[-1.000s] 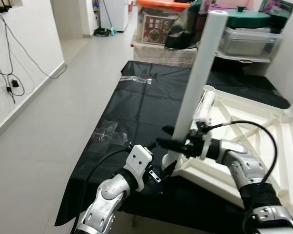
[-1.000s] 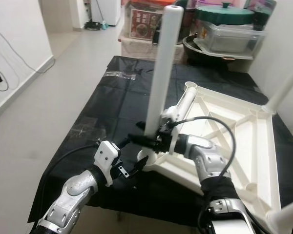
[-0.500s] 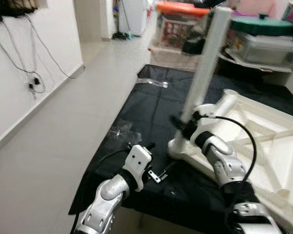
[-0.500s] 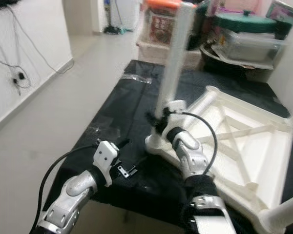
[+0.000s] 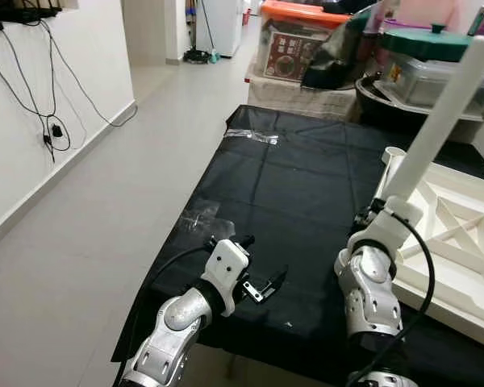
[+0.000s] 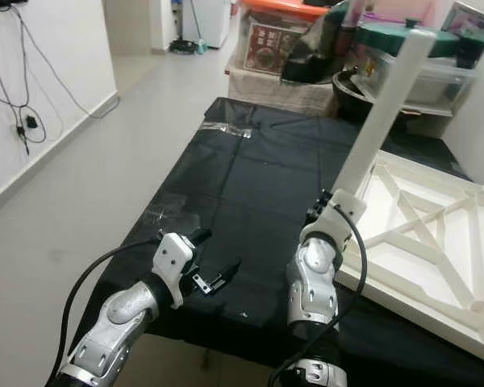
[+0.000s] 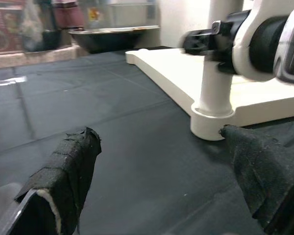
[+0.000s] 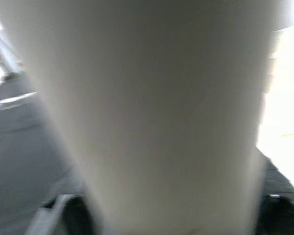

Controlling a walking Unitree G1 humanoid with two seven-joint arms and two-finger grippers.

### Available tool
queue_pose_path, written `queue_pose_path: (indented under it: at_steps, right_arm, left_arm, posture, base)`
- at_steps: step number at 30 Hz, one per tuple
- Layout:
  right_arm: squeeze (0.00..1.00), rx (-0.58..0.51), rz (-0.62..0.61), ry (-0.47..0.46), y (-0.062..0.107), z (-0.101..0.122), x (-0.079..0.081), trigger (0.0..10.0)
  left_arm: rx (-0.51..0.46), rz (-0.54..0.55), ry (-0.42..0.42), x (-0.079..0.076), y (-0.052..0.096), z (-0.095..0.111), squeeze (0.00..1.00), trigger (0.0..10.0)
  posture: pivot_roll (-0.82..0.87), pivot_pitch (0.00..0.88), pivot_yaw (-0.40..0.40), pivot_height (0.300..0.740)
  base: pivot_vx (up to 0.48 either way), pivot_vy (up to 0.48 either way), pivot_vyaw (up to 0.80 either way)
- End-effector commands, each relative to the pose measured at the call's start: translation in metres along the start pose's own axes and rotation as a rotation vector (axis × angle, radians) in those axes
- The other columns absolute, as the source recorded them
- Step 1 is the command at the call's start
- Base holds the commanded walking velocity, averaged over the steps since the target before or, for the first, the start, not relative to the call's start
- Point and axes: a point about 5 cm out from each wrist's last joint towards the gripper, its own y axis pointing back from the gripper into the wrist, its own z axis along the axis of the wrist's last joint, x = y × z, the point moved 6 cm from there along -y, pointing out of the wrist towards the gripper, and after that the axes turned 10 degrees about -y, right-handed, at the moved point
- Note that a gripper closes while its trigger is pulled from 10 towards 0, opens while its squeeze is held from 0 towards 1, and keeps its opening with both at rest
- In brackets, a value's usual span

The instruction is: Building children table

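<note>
Left eye view shows the white table top (image 5: 460, 242) lying upside down on a black sheet (image 5: 306, 185), with one white leg (image 5: 444, 113) rising tilted from its near corner. The right claw (image 7: 206, 41) is at the lower part of this leg, its wrist pressed close against it. From the right wrist view the leg (image 8: 152, 112) is blurred and very near, and a dark finger tip (image 8: 71, 215) shows on either side of it, so the claw looks closed around the leg.

The left claw (image 5: 266, 284) hangs just above the sheet near its front edge, well to the left of the leg. Its two taped fingers (image 7: 68, 166) stand wide apart with nothing between them. Ahead of this claw, in the left wrist view, the leg's base sits in the round corner socket (image 7: 210, 120) of the table top.

Beyond the sheet stand storage boxes (image 5: 294, 44) and a green lid (image 5: 423, 40). Cables (image 5: 52, 129) hang on the wall far to the left.
</note>
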Motion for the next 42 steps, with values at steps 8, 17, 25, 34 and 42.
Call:
queue_pose_path:
  at_steps: [8, 17, 25, 34, 42]
  right_arm:
    - [0.0, -0.072, 0.237, -0.039, -0.019, 0.037, -0.005, 10.0]
    - [0.0, 0.323, 1.057, -0.079, 0.035, 0.024, 0.043, 10.0]
    - [0.0, 0.484, 1.336, 0.018, 0.064, 0.005, 0.07, 10.0]
    - [0.0, 0.59, 1.415, 0.162, 0.073, -0.024, 0.079, 0.0]
    - [0.0, 0.234, 0.564, 0.234, -0.02, 0.0, 0.034, 0.0]
  left_arm:
    - [0.011, -0.017, -0.007, -0.004, 0.0, -0.005, 0.0, 10.0]
    - [0.013, -0.021, -0.007, -0.005, -0.001, -0.006, 0.0, 10.0]
    - [0.009, -0.018, -0.01, -0.005, -0.002, -0.005, 0.0, 10.0]
    - [0.006, -0.016, -0.012, -0.004, -0.001, -0.003, 0.0, 10.0]
    - [0.006, -0.013, -0.007, -0.003, -0.001, -0.003, 0.0, 10.0]
  posture:
    - [0.08, 0.0, -0.091, 0.74]
    - [0.08, 0.0, -0.09, 0.74]
    - [0.1, 0.0, -0.101, 0.74]
    - [0.1, 0.0, -0.104, 0.74]
    - [0.08, 0.0, -0.089, 0.74]
  base:
    - [0.0, 0.0, 0.0]
    - [0.0, 0.0, 0.0]
    - [0.0, 0.0, 0.0]
    - [0.0, 0.0, 0.0]
    - [0.0, 0.0, 0.0]
